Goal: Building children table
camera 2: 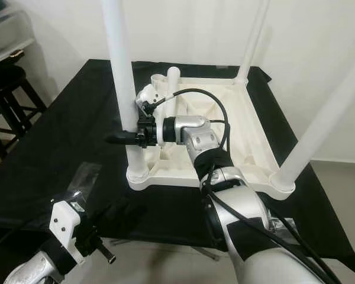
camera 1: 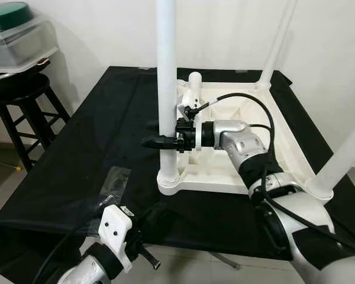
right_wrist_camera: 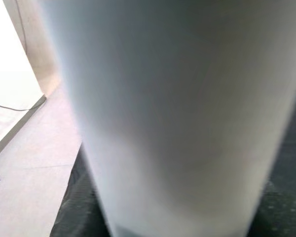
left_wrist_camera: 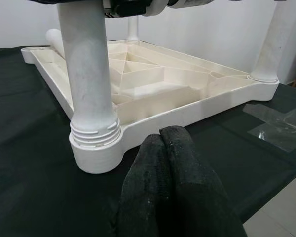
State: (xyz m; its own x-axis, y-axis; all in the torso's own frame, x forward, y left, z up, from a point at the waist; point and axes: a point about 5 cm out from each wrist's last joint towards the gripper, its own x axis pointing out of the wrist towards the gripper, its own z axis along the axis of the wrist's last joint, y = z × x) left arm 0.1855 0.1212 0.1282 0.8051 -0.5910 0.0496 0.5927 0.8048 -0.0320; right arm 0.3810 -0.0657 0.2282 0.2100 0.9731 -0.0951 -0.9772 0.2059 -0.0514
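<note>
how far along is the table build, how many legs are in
Three legs stand upright in the upturned white tabletop. The right gripper is clamped around the near-left leg, seated in its threaded socket. Left: the far-left leg still lies loose in the tabletop. The left gripper idles, fingers closed.

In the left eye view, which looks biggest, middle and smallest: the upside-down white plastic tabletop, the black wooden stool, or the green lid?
1. Upside-down white plastic tabletop
2. Black wooden stool, partly cut off
3. Green lid, partly cut off
</note>
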